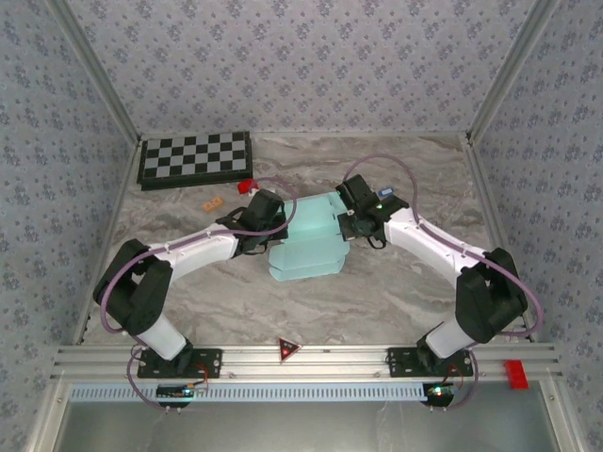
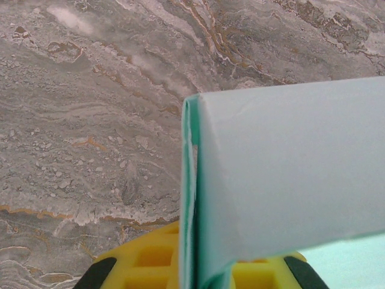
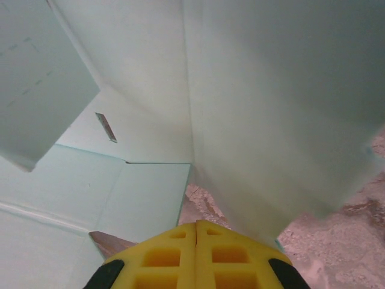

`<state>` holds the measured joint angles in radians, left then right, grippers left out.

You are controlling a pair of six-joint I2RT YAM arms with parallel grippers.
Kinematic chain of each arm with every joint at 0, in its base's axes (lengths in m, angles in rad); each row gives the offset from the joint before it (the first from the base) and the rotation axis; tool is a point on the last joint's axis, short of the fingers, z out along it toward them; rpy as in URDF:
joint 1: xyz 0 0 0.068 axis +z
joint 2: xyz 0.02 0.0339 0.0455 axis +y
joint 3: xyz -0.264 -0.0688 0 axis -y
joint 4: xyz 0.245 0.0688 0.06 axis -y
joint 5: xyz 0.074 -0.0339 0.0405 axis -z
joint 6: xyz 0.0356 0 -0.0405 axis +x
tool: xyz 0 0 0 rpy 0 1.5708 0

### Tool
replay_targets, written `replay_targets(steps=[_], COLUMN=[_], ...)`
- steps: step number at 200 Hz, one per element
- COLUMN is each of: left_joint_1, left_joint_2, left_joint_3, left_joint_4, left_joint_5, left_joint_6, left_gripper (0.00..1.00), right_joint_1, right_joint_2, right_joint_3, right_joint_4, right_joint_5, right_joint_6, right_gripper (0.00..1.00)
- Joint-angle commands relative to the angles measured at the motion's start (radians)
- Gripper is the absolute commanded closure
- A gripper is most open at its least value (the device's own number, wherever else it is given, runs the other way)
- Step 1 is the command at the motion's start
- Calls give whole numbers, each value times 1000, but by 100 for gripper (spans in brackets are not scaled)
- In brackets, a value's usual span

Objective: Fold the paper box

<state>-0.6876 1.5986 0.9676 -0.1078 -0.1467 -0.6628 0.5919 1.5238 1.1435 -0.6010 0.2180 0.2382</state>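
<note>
The paper box (image 1: 306, 247) is a pale cyan die-cut card sheet lying partly folded at the middle of the marble table. My left gripper (image 1: 275, 226) is at its left edge and my right gripper (image 1: 347, 222) at its upper right. In the left wrist view the left gripper (image 2: 195, 272) is shut on the paper box (image 2: 289, 174), with an upright folded card edge pinched between the yellow fingers (image 2: 144, 259). In the right wrist view the right gripper (image 3: 197, 229) is shut with nothing between its fingers. It sits under a raised panel of the paper box (image 3: 264, 102), beside a flat flap with a slot.
A black-and-white checkerboard (image 1: 195, 158) lies at the back left. A small red block (image 1: 248, 186) and a small orange piece (image 1: 213, 202) lie just behind the left gripper. Patterned walls ring the table. A red triangle (image 1: 288, 349) marks the front rail.
</note>
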Motion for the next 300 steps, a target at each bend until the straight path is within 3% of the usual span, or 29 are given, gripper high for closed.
replay_targets(steps=[1, 124, 179, 233, 300], left_joint_1=[-7, -8, -7, -8, -7], left_joint_2=[-25, -26, -23, -28, -26], left_joint_3=[11, -6, -5, -9, -10], left_joint_4=[28, 94, 100, 91, 89], left_joint_5=[1, 68, 70, 44, 31], left_joint_6=[5, 29, 20, 15, 22], left_gripper=[100, 100, 100, 100, 100], right_joint_1=[-12, -51, -42, -16, -19], right_joint_2=[9, -49, -48, -105, -279], right_joint_3=[1, -78, -81, -80, -115], right_joint_4=[26, 253, 284, 259, 219], right_joint_5=[-56, -320, -374, -258, -102], right_joint_6=[24, 9, 0, -25, -46], right_gripper=[97, 97, 97, 97, 86])
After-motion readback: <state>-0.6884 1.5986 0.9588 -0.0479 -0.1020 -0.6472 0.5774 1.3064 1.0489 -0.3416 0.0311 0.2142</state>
